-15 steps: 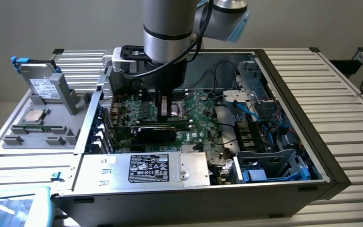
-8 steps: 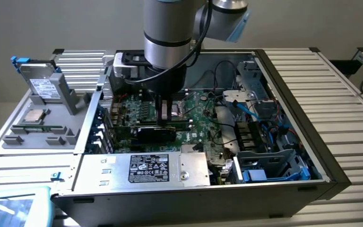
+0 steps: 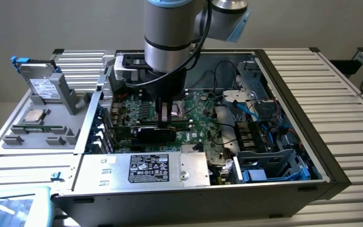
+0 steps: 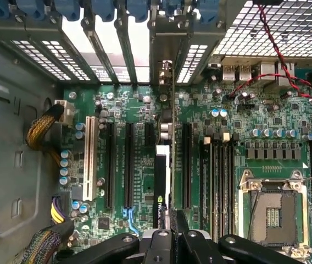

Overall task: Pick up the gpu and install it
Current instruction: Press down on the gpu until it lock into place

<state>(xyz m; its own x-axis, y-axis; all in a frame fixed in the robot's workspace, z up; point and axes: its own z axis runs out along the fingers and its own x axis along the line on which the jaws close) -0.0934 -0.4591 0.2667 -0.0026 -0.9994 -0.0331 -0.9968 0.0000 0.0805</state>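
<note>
Gripper fingers are clamped on the gpu, held edge-on over the motherboard between two black slots. We'd keep the card upright, line its bracket with the rear opening, and press straight down evenly.

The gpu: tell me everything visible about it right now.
The gpu is a small flat card, black on the face toward the exterior camera. It stands on edge inside the open computer case, low over the green motherboard. The tool is shut on its top edge. From the wrist it appears edge-on, with a white strip, beside the black expansion slots.
</note>
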